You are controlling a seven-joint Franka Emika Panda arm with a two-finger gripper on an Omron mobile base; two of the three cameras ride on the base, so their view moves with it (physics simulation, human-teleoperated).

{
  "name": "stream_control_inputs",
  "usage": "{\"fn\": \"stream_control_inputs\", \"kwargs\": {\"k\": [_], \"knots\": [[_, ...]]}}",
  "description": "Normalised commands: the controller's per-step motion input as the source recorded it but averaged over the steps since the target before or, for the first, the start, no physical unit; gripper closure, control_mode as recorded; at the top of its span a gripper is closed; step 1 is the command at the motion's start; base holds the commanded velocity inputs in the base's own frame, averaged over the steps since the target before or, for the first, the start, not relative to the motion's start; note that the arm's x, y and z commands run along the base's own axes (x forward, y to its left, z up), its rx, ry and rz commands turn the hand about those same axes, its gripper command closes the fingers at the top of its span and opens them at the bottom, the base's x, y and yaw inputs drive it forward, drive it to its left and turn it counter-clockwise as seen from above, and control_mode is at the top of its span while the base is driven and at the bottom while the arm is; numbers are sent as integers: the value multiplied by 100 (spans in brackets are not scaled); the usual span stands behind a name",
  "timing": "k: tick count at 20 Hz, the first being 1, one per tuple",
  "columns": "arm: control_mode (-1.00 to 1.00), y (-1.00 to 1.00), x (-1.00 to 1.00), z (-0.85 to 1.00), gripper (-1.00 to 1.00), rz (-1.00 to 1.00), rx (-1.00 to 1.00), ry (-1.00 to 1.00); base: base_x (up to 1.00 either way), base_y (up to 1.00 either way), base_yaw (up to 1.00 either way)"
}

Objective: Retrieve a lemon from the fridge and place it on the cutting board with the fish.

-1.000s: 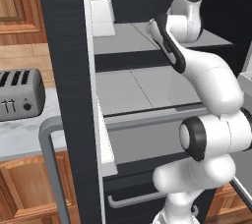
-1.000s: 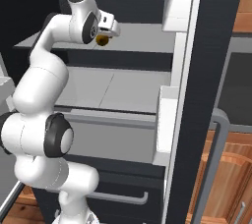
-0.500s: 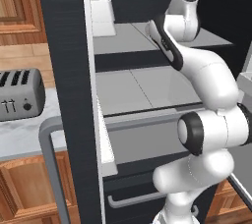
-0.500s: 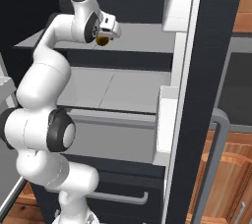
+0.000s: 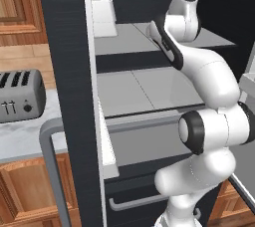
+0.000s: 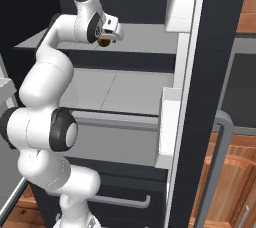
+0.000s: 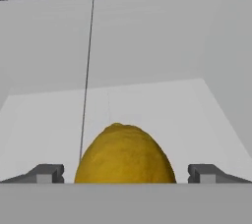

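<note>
The fridge (image 5: 64,71) stands open, and my arm reaches onto its upper grey-white shelf (image 6: 145,37). The lemon (image 7: 125,156), yellow-olive and rough-skinned, lies on that shelf right in front of the hand. My gripper (image 7: 126,174) is open, with one fingertip (image 7: 47,173) on each side of the lemon and a clear gap to both. In the right base view the lemon (image 6: 104,42) peeks out just under the gripper (image 6: 107,39). The cutting board and the fish are out of view.
White door bins (image 6: 170,122) hang on the open fridge door (image 6: 200,97) to my right. A second shelf (image 5: 144,89) and a drawer with a bar handle (image 5: 134,203) lie below. A grey toaster (image 5: 20,96) sits on the counter to the left, over wooden cabinets.
The hand has edged a little deeper along the upper shelf toward the lemon. The jaws have stayed wide apart.
</note>
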Motion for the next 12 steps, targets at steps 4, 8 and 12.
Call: {"fn": "stream_control_inputs", "kwargs": {"k": [4, 8, 12], "knots": [[-100, 0, 0, 0, -100, 0, 0, 0, 0, 0, 0], [-100, 0, 0, -1, 100, 0, 0, 3, 0, 0, 0], [-100, 0, 0, -1, 100, 0, 0, 4, 0, 0, 0]]}}
